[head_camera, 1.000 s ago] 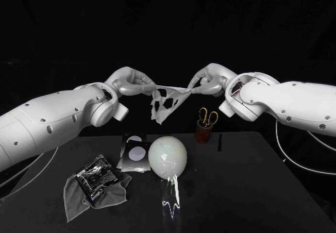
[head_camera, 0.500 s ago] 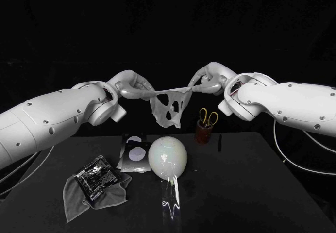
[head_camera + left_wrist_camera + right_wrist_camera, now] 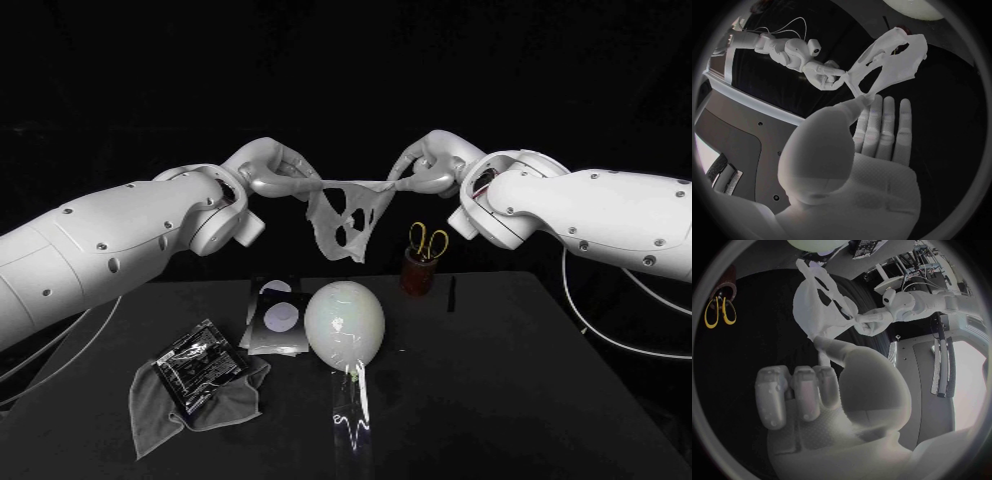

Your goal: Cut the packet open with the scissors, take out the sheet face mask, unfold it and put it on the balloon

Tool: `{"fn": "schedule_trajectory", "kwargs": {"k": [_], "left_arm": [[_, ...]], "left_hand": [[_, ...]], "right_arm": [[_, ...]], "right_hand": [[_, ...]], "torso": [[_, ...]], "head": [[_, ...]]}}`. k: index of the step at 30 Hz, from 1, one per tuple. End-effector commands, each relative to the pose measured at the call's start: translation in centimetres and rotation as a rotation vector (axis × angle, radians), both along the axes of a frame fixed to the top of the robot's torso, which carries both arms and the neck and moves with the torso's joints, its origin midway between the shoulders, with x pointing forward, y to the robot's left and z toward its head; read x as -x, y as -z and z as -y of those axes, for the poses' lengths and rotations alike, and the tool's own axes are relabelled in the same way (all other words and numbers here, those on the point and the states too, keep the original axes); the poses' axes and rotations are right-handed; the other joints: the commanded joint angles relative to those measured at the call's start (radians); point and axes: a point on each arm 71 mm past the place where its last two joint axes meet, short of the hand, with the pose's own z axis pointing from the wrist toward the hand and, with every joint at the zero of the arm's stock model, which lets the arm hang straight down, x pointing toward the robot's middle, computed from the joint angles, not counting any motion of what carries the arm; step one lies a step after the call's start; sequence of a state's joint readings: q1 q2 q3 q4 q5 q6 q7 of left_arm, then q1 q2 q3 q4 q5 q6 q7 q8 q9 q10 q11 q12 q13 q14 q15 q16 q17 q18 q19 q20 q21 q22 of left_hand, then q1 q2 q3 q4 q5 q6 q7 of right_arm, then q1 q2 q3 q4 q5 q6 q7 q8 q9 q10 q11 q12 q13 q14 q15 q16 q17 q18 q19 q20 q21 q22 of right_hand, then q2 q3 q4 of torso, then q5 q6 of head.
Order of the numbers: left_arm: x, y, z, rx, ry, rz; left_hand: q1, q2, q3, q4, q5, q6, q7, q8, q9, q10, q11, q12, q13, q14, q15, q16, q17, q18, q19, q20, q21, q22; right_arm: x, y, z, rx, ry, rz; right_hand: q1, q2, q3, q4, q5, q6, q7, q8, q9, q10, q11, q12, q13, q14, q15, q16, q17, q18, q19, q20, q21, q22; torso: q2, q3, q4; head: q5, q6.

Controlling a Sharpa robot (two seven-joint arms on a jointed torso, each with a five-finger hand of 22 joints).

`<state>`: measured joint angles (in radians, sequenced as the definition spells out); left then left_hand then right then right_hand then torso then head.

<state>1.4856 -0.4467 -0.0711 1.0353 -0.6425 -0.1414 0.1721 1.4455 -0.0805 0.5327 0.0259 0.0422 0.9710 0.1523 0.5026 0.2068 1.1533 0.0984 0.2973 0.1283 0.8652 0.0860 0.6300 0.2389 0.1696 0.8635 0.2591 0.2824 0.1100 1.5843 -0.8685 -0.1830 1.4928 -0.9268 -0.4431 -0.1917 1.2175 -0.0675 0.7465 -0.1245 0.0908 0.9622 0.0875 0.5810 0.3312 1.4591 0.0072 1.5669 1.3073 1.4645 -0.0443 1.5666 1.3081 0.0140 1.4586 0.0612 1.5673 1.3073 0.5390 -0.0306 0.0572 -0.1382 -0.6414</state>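
Tauter along its top edge than a second ago, the sheet face mask (image 3: 323, 218) is hanging in the air above the balloon (image 3: 346, 320), the left hand (image 3: 274, 172) pinching its left corner and the right hand (image 3: 426, 168) pinching its right corner.

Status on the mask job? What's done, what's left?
Done: the sheet mask is out; the packet lies on the grey cloth, and the scissors stand in their cup. In hand: the left hand and right hand hold the mask's top edge, stretched between them, holes showing, seemingly mostly unfolded. Left: laying it on the balloon, bare below.
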Motion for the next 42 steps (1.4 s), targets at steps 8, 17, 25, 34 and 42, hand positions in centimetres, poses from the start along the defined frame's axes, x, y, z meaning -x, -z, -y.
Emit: {"fn": "schedule_trajectory", "kwargs": {"k": [8, 17, 25, 34, 42], "left_arm": [[-0.7, -0.1, 1.9, 0.009, 0.015, 0.052], [-0.5, 2.0, 4.6, -0.038, 0.075, 0.080], [-0.2, 3.7, 6.4, -0.057, 0.112, 0.118], [0.4, 5.1, 7.7, -0.075, 0.194, 0.138], [1.6, 6.6, 8.4, -0.098, 0.341, 0.102]], "left_hand": [[-0.001, 0.011, 0.001, -0.007, 0.006, -0.006, -0.002, -0.001, 0.095, 0.007, -0.001, 0.006, 0.002, 0.007, -0.001, 0.006, 0.002, 0.013, 0.012, -0.002, 0.011, 0.003], [0.003, 0.016, 0.005, -0.010, 0.006, -0.010, -0.001, -0.003, 0.096, 0.003, 0.000, 0.005, 0.002, 0.002, 0.000, 0.006, 0.001, 0.011, 0.009, -0.004, 0.015, 0.006], [0.005, 0.017, 0.006, -0.013, 0.006, -0.011, -0.002, -0.004, 0.097, 0.001, 0.000, 0.004, 0.002, -0.001, 0.001, 0.005, 0.001, 0.010, 0.008, -0.006, 0.017, 0.007], [0.006, 0.022, 0.007, -0.016, 0.006, -0.015, -0.003, -0.008, 0.100, -0.006, 0.002, 0.000, 0.002, -0.010, 0.004, 0.002, -0.001, 0.006, 0.000, -0.007, 0.021, 0.011], [0.009, 0.028, 0.007, -0.021, 0.006, -0.023, -0.002, -0.015, 0.104, -0.018, 0.007, -0.006, 0.002, -0.027, 0.009, -0.001, -0.002, -0.001, -0.023, -0.004, 0.021, 0.014]], "right_arm": [[0.7, 1.3, 0.8, 0.033, 0.014, -0.069], [2.2, 2.6, 1.7, -0.001, 0.059, -0.078], [3.8, 3.6, 2.6, -0.023, 0.101, -0.091], [6.5, 5.1, 2.7, -0.039, 0.089, -0.155], [10.2, 7.7, 1.0, -0.068, 0.025, -0.260]], "right_hand": [[0.003, -0.003, 0.004, 0.001, -0.005, 0.002, 0.002, 0.004, 0.002, 0.112, 0.003, 0.004, 0.264, 0.106, -0.006, 0.004, 0.263, -0.014, 0.112, -0.001, 0.003, 0.264], [0.002, -0.003, 0.005, 0.003, -0.012, 0.004, 0.001, 0.006, 0.002, 0.112, 0.002, 0.004, 0.264, 0.106, -0.007, 0.004, 0.263, -0.014, 0.112, -0.001, 0.003, 0.264], [0.006, -0.004, 0.014, 0.001, -0.037, 0.006, -0.001, 0.009, 0.001, 0.112, 0.001, 0.004, 0.264, 0.106, -0.008, 0.004, 0.263, -0.014, 0.112, -0.002, 0.003, 0.264], [0.006, -0.004, 0.014, 0.001, -0.037, 0.006, -0.001, 0.009, 0.001, 0.112, 0.001, 0.004, 0.264, 0.106, -0.008, 0.004, 0.263, -0.014, 0.112, -0.002, 0.003, 0.264], [0.005, -0.004, 0.014, 0.001, -0.038, 0.007, -0.001, 0.009, 0.001, 0.112, 0.001, 0.004, 0.264, 0.106, -0.008, 0.004, 0.263, -0.014, 0.112, -0.002, 0.003, 0.264]], "torso": [[0.004, -0.0008, -0.0045], [0.009, 0.0024, -0.0123], [0.010, 0.0059, -0.0185], [0.008, 0.0048, -0.0175], [0.006, 0.0044, -0.0140]], "head": [[-0.010, -0.014], [-0.012, -0.025], [-0.019, -0.039], [-0.036, -0.057], [-0.051, -0.070]]}}
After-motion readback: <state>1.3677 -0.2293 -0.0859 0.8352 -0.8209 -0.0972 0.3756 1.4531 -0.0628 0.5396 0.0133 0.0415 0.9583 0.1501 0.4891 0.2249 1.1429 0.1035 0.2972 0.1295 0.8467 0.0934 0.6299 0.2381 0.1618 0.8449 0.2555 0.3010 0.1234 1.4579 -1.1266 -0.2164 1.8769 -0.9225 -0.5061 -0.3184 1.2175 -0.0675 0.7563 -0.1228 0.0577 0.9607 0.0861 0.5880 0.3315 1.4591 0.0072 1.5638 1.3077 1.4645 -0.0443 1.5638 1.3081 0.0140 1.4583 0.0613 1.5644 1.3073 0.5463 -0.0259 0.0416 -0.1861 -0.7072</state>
